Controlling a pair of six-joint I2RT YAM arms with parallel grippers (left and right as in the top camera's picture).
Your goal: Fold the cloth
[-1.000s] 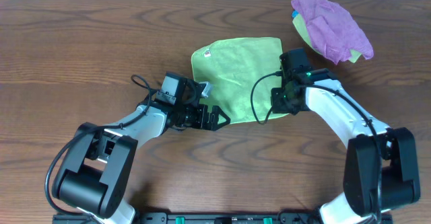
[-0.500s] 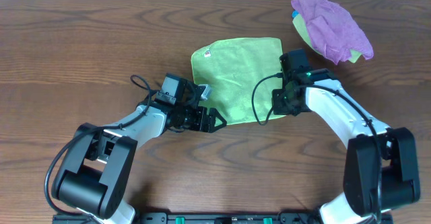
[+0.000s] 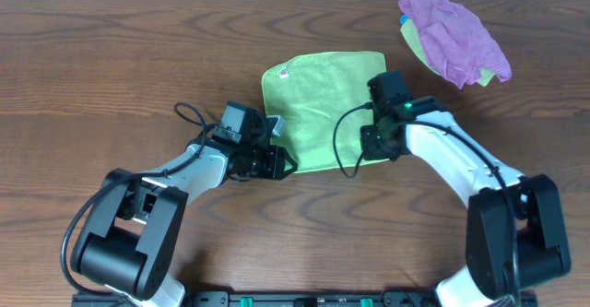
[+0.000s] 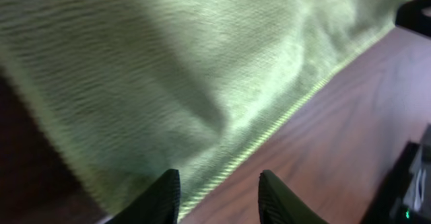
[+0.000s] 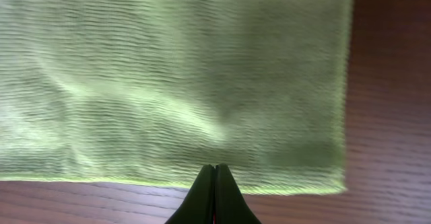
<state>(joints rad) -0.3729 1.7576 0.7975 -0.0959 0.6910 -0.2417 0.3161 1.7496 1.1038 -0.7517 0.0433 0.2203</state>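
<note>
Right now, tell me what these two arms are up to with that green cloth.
Two robot arms are setting up to fold the lime-green cloth lying flat on the wooden table. The right gripper is shut above its near edge, near the right corner. The left gripper straddles the near-left hem, jaws apart, not yet gripping. No fold made yet.

Left gripper point(image 4: 219, 187), lower centre: jaws narrowly parted. Right gripper point(image 5: 215, 171), bottom centre: fingers pressed together, above the cloth point(image 5: 168, 83) hem.

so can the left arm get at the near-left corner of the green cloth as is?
Likely yes: left gripper sits with fingers either side of the cloth hem there; nothing blocks it.
</note>
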